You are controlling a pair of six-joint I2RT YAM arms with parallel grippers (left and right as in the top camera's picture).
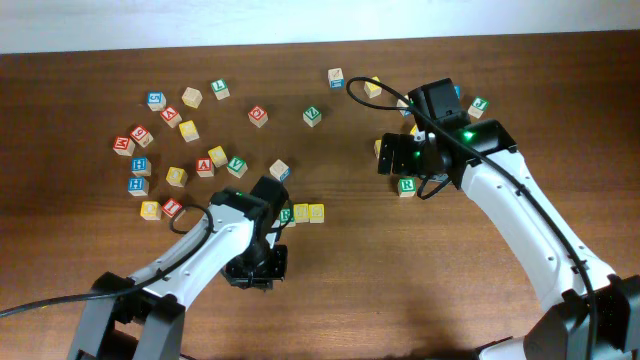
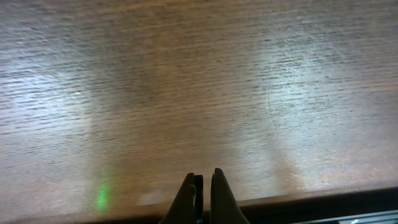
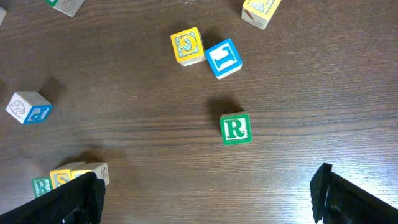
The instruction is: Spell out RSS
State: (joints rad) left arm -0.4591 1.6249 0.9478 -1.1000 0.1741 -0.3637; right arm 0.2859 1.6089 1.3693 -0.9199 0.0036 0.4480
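Observation:
A row of three cubes lies at mid-table: a green R cube (image 1: 287,214), a yellow S cube (image 1: 301,212) and a second yellow cube (image 1: 316,212). The row also shows at the lower left of the right wrist view, with the R (image 3: 40,185) and the S (image 3: 60,179). A second green R cube (image 1: 406,186) (image 3: 236,129) lies alone below my right gripper (image 1: 408,165) (image 3: 208,205), which is open and empty above it. My left gripper (image 1: 255,268) (image 2: 202,186) is shut and empty over bare wood, just in front of the row.
Several loose letter cubes are scattered at the back left (image 1: 180,130). A yellow cube (image 3: 186,46) and a blue cube (image 3: 222,58) lie beyond the lone R. A blue P cube (image 1: 279,170) (image 3: 28,107) lies behind the row. The table's front edge (image 2: 298,198) is close to the left gripper.

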